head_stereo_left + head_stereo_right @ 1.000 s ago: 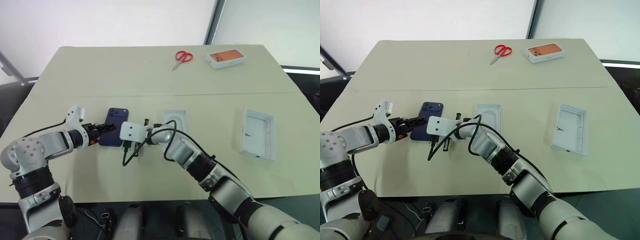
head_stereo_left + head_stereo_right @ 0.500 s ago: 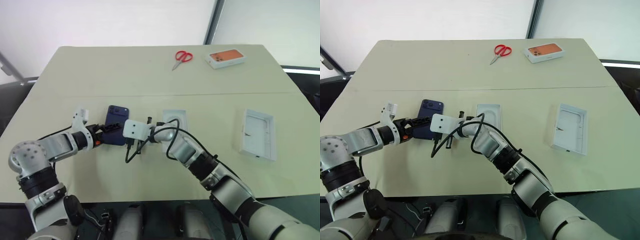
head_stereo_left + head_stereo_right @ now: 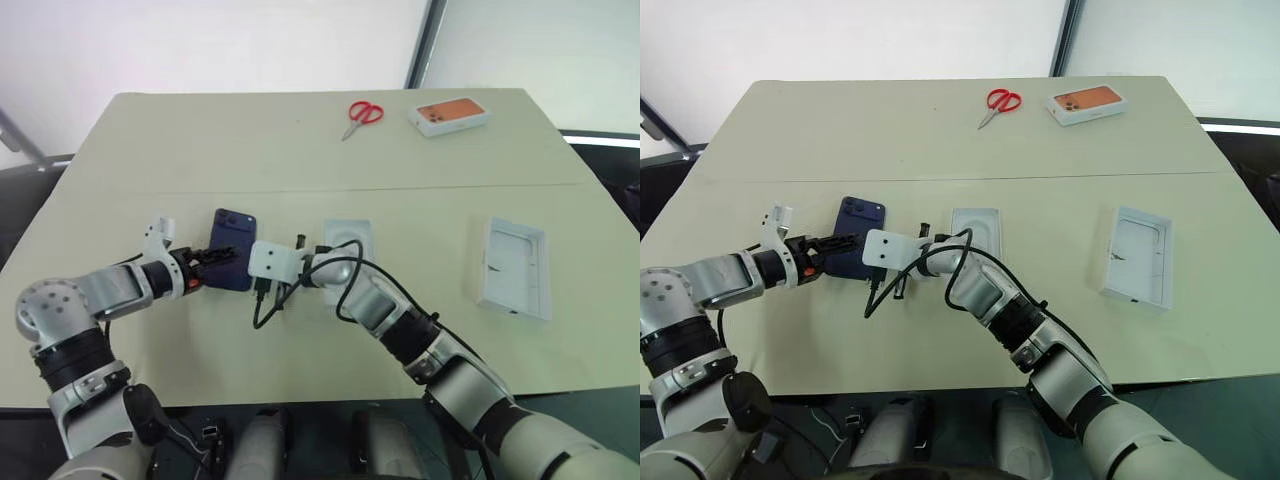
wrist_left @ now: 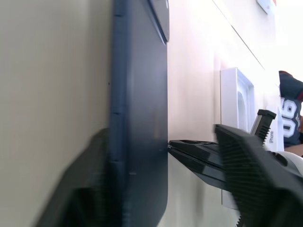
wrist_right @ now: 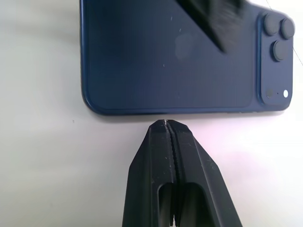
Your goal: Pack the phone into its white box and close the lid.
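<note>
Head view: the phone (image 3: 231, 263) lies flat, long axis running away from the robot — left gripper (image 3: 208, 262) at its left edge, nearer.

Left wrist view: its fingers are closing around that edge.

Right wrist view: right gripper (image 5: 166, 126), pressed together, touches the opposite edge.

phone (image 3: 233, 263) flat on table (image 3: 200, 150), left of centre | left gripper (image 3: 212, 264) at its left edge, right gripper (image 5: 166, 124) at its right edge | moulded insert (image 3: 347, 238) just right | box tray (image 3: 516, 267) far right | scissors (image 3: 361, 116), second box (image 3: 450, 115) at the far edge
</note>
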`<state>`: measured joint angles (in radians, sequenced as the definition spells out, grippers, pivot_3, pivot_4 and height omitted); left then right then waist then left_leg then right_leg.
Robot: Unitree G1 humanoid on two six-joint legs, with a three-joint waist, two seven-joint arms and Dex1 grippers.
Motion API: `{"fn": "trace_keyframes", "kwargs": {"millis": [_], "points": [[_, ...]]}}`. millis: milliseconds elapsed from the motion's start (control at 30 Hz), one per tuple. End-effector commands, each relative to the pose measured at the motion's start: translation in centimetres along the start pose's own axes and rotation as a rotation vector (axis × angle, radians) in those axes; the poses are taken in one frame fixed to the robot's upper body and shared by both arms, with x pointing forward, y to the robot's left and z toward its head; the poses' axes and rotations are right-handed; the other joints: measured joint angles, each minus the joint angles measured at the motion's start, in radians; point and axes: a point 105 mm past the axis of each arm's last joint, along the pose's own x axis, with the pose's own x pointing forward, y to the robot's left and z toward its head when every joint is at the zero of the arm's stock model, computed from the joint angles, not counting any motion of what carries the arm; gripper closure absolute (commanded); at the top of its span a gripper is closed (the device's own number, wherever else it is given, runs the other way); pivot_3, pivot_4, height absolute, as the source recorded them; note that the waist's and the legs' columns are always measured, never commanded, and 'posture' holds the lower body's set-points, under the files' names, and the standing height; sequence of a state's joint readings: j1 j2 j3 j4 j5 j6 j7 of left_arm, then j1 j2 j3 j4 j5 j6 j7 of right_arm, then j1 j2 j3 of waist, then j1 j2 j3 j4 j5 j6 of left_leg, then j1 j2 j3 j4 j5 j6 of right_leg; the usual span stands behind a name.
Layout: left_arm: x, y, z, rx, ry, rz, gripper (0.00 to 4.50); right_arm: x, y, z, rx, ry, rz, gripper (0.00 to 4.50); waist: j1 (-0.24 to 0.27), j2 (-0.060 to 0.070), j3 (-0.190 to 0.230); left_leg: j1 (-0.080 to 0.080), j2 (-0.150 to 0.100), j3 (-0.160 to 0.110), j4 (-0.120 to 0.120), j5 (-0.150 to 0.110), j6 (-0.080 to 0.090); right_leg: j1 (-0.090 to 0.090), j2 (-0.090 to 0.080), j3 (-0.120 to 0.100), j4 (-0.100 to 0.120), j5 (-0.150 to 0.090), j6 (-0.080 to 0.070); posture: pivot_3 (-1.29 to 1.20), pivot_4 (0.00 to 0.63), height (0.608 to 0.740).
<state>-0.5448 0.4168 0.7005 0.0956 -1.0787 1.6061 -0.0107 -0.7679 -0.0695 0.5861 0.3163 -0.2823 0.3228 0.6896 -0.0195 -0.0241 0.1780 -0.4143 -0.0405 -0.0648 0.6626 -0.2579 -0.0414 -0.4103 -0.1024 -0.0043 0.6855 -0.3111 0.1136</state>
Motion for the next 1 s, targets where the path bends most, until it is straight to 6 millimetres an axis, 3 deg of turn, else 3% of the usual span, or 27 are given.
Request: {"fn": "trace_keyframes", "kwargs": {"millis": [33,200,367,433,567,667,733,867,1000], "points": [[-0.5,-0.8,0.8,0.016,-0.033,-0.032,2.86,-0.6,-0.7,1.6,-0.035,-0.046,-0.027,4.50,0.000,0.000,0.000,0.000,0.000,0.000,0.000,0.000,0.000,0.000,0.000,0.000,0.000,0.000,0.000,0.00,0.150,0.697],[-0.4,-1.0,0.8,-0.004,-0.048,-0.055,2.86,-1.2,-1.3,1.7,-0.050,-0.045,-0.045,4.50,0.000,0.000,0.000,0.000,0.000,0.000,0.000,0.000,0.000,0.000,0.000,0.000,0.000,0.000,0.000,0.00,0.150,0.697],[-0.6,-1.1,0.9,-0.018,-0.069,-0.066,4.45,-2.7,-2.2,2.2,-0.031,-0.066,-0.072,4.50,0.002,0.000,0.000,0.000,0.000,0.000,0.000,0.000,0.000,0.000,0.000,0.000,0.000,0.000,0.000,0.00,0.150,0.697],[-0.6,-1.1,0.9,-0.021,-0.073,-0.068,4.45,-3.1,-2.3,2.3,-0.019,-0.073,-0.075,4.50,0.002,0.000,0.000,0.000,0.000,0.000,0.000,0.000,0.000,0.000,0.000,0.000,0.000,0.000,0.000,0.00,0.150,0.697],[-0.6,-1.8,1.4,-0.039,-0.115,-0.113,4.45,-5.8,-3.3,2.8,0.010,-0.101,-0.096,4.50,0.003,0.000,0.000,-0.001,0.000,0.000,0.000,0.000,0.000,-0.001,0.000,0.000,0.000,0.000,0.000,0.00,0.150,0.697],[-0.1,-3.5,1.6,-0.022,-0.128,-0.172,4.45,-7.7,-3.5,2.8,0.030,-0.122,-0.094,4.50,0.008,-0.001,0.000,-0.002,0.000,0.000,0.000,0.000,0.000,-0.001,0.000,0.000,-0.001,0.000,0.000,0.00,0.150,0.697],[1.1,-6.1,1.1,0.014,-0.116,-0.252,4.45,-10.1,-3.7,2.6,0.035,-0.137,-0.080,4.50,0.011,-0.001,0.001,-0.003,0.000,0.000,0.001,0.000,0.000,-0.001,0.000,0.000,-0.001,0.000,0.000,0.00,0.150,0.697],[3.6,-10.7,-1.3,0.035,-0.098,-0.370,4.45,-14.3,-4.0,0.6,0.036,-0.098,-0.065,4.50,0.026,-0.002,0.001,-0.007,-0.002,-0.002,0.003,-0.001,0.001,-0.001,-0.001,-0.002,-0.004,0.001,0.002,0.00,0.150,0.697],[5.1,-12.7,-3.2,0.016,-0.064,-0.392,4.45,-16.7,-4.2,-1.2,0.057,-0.053,-0.066,4.50,0.025,-0.003,0.001,-0.006,-0.002,-0.001,0.003,-0.001,0.002,-0.001,-0.001,-0.001,-0.004,0.001,0.002,0.00,0.150,0.697]]}}
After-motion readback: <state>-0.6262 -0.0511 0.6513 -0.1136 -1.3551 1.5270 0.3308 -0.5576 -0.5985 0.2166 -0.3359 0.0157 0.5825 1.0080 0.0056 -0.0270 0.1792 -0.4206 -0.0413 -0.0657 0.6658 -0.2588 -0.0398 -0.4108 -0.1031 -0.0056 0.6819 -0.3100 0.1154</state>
